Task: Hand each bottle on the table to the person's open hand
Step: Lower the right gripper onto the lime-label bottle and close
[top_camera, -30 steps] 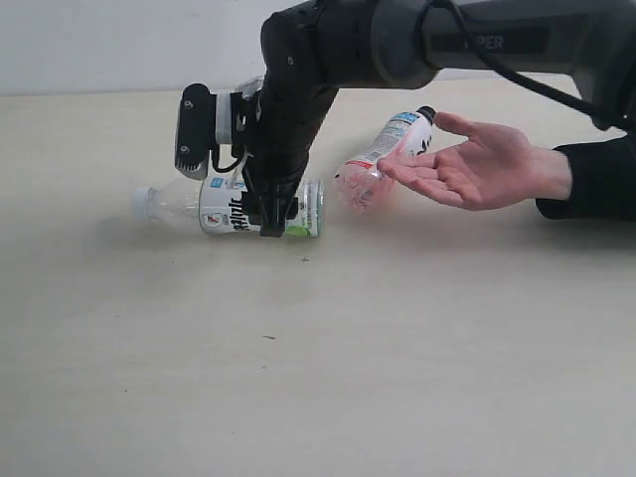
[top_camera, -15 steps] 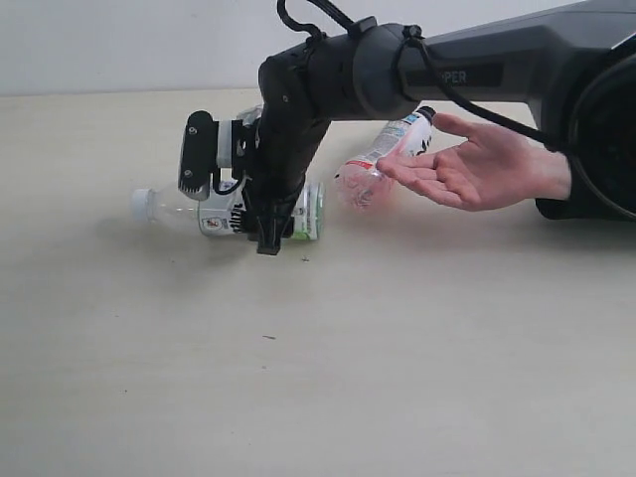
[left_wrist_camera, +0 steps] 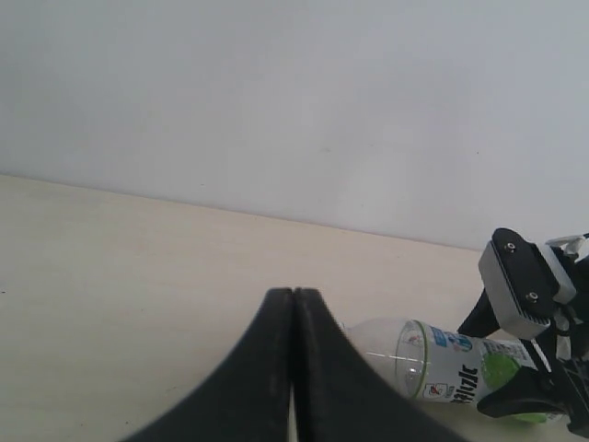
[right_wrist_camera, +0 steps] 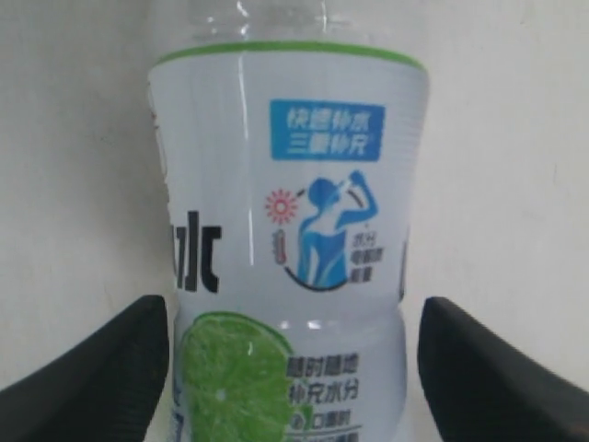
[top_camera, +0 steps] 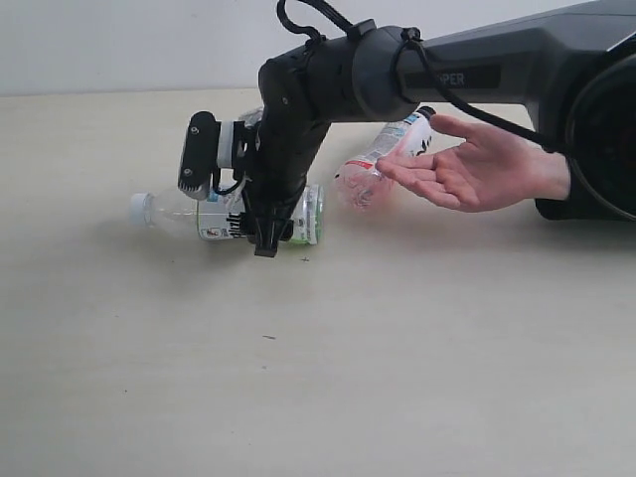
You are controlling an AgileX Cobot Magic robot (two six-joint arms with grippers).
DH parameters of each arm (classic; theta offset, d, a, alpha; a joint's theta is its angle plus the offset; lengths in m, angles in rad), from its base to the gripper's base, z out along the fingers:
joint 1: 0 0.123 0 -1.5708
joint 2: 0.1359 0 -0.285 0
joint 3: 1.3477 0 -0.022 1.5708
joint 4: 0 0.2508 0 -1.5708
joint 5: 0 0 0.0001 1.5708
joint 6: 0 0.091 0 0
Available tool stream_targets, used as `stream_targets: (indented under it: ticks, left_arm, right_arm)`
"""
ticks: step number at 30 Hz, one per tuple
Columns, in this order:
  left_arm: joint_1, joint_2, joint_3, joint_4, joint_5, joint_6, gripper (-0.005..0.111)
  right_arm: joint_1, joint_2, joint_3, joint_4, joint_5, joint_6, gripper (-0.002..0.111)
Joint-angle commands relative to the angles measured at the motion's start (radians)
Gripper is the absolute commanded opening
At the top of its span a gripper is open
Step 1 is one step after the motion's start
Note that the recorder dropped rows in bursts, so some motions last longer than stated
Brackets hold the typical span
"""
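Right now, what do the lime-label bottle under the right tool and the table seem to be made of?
The lime-label bottle looks like thin clear plastic: it is see-through above the label and shows bright glints. Its wrap looks like glossy printed film. The table is pale cream and matte with faint grain, so likely laminate or wood; which of the two is unclear.

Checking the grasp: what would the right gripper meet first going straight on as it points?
The right gripper would meet the green-labelled bottle, lying between its open fingers, then probably the table.
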Motion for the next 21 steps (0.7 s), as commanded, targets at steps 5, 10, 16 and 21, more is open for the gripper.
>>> stream_targets:
  ticks: [5, 10, 16, 21]
  left_arm:
    - [0.002, -0.006, -0.001, 0.002, -0.005, 0.000, 0.000]
    - [0.002, -0.006, -0.001, 0.002, -0.005, 0.000, 0.000]
    - [0.002, -0.006, -0.001, 0.002, -0.005, 0.000, 0.000]
    - [0.002, -0.006, -0.001, 0.002, -0.005, 0.000, 0.000]
  right_arm:
    - [0.001, 0.004, -0.010, 0.000, 0.012, 0.013, 0.072]
    - [0.001, 0.004, -0.010, 0.000, 0.014, 0.025, 0.072]
    - [0.001, 0.004, -0.010, 0.000, 0.029, 0.051, 0.072]
    - [0.001, 0.004, -0.010, 0.000, 0.030, 0.053, 0.072]
